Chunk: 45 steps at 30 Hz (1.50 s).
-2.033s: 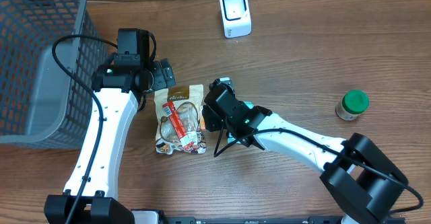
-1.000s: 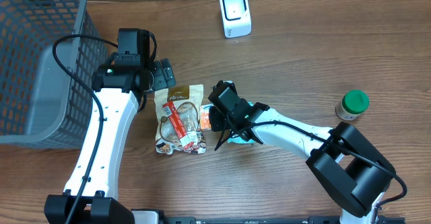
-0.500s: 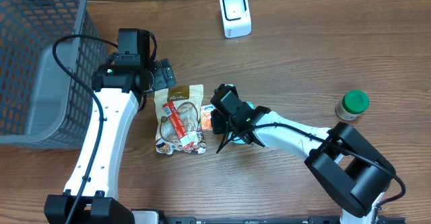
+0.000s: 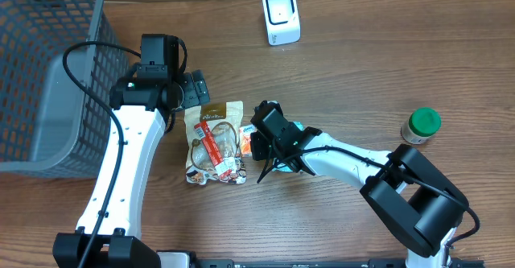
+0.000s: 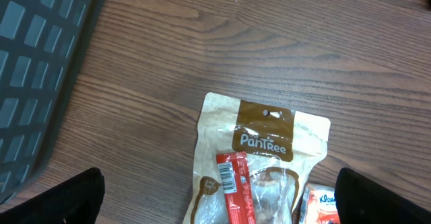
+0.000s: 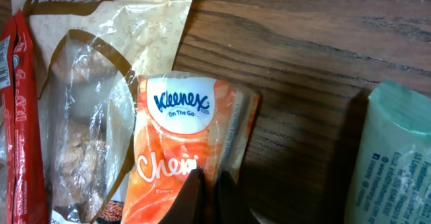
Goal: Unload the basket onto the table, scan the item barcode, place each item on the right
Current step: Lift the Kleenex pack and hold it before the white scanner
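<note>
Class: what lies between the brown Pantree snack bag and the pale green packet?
An orange Kleenex pack, overlapping the Pantree bag at its edge and apart from the green packet; the right wrist view shows it.

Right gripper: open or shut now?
Shut: the right gripper has fingertips meeting at the Kleenex pack lower edge; whether they pinch it, cannot tell.

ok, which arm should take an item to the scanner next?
Right. The right gripper is shut on the edge of the Kleenex pack, apparently pinching it, ready to lift toward the scanner. The left gripper hangs open by the snack bag, holding nothing.
</note>
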Tool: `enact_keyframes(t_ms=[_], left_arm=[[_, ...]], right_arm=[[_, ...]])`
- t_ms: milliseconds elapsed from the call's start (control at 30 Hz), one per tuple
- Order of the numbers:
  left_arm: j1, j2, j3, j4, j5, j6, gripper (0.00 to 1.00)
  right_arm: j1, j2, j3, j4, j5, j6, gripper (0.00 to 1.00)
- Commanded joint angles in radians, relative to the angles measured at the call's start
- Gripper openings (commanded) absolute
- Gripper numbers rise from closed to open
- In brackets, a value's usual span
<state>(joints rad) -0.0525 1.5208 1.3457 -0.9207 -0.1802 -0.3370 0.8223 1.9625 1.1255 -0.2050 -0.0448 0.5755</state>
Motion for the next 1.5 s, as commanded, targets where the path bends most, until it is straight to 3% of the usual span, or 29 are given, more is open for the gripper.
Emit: enact_keyframes(t_ms=[0, 233, 367, 567, 833, 1100, 1233, 1467], left_arm=[[-0.007, -0.005, 0.013, 0.002, -0.006, 0.001, 1.00], [-0.007, -0.005, 0.013, 0.002, -0.006, 0.001, 1.00], [-0.007, -0.005, 0.013, 0.002, -0.006, 0.001, 1.00], [-0.007, -0.005, 0.013, 0.002, -0.006, 0.001, 0.99], [-0.007, -0.005, 0.013, 0.002, -0.006, 0.001, 1.00], [-0.007, -0.005, 0.013, 0.002, -0.006, 0.001, 1.00], [-0.007, -0.005, 0.013, 0.002, -0.006, 0.001, 1.00], [-0.007, -0.005, 0.013, 0.002, -0.006, 0.001, 1.00]], right_arm=[[-0.008, -0.045, 0.006, -0.032, -0.001, -0.065, 0.04], [-0.013, -0.209, 0.022, -0.097, 0.158, -0.273, 0.04], [-0.019, -0.270, 0.022, -0.135, 0.195, -0.467, 0.03], [-0.063, -0.328, 0.061, -0.243, 0.201, -0.502, 0.03], [-0.185, -0.324, 0.406, -0.592, 0.198, -0.511, 0.03], [-0.242, -0.198, 0.808, -0.800, 0.192, -0.619, 0.03], [-0.249, -0.126, 0.870, -0.703, 0.286, -0.688, 0.03], [-0.252, 0.029, 0.869, -0.454, 0.518, -0.940, 0.03]])
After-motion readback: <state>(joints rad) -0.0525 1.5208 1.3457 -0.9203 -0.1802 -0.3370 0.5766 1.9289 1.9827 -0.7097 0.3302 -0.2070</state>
